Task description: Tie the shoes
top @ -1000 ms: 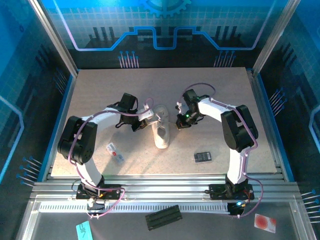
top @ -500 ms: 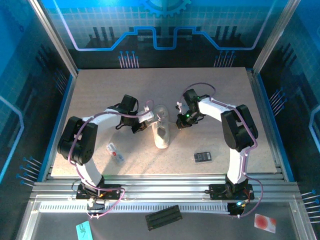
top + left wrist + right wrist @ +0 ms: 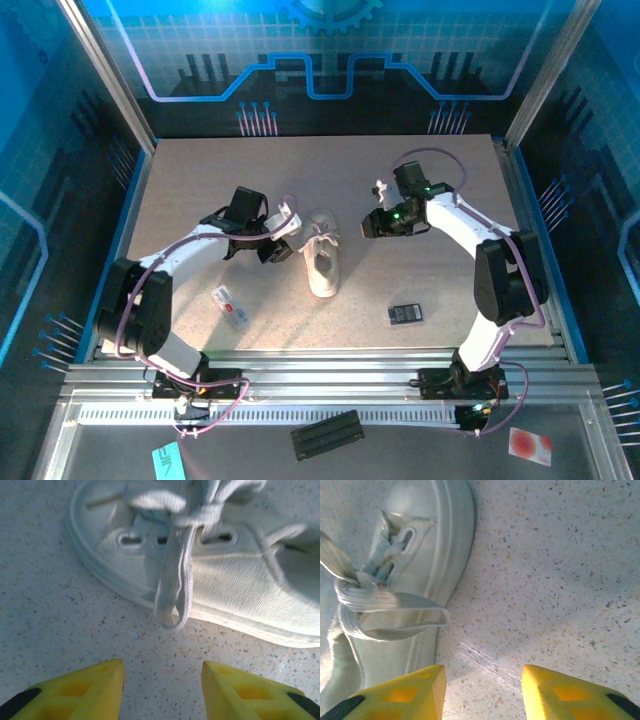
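From above, you are looking at the shoe (image 3: pixel 322 262) lying between the two claws. The left claw (image 3: pixel 288 238) is sitting just beside it on one flank and the right claw (image 3: pixel 372 226) is standing a little farther off on the other. That spacing is likely letting each claw work one side of the laces. A black device (image 3: pixel 405 313) and a packet (image 3: pixel 230 303) are lying nearer the arm bases, well apart from both claws.

On the left wrist camera, the left claw (image 3: pixel 162 687) is hanging released. Its yellow fingers (image 3: pixel 80 690) are spread over bare table (image 3: pixel 60 630) and are gripping nothing. Straight ahead of it, a lace loop (image 3: pixel 175 580) is drooping over the shoe's (image 3: pixel 240 580) sole edge, near the fingertips but not touching them.

On the right wrist camera, the right claw (image 3: pixel 482 690) is likewise sitting open and empty above the table (image 3: pixel 560 580). The shoe (image 3: pixel 420 545) is lying ahead and to its left, with a second lace loop (image 3: pixel 390 611) draping off the side toward the claw.

With a loop trailing out on each flank, the bow is looking formed to me. Whether the knot is pulled snug you are not able to tell from here
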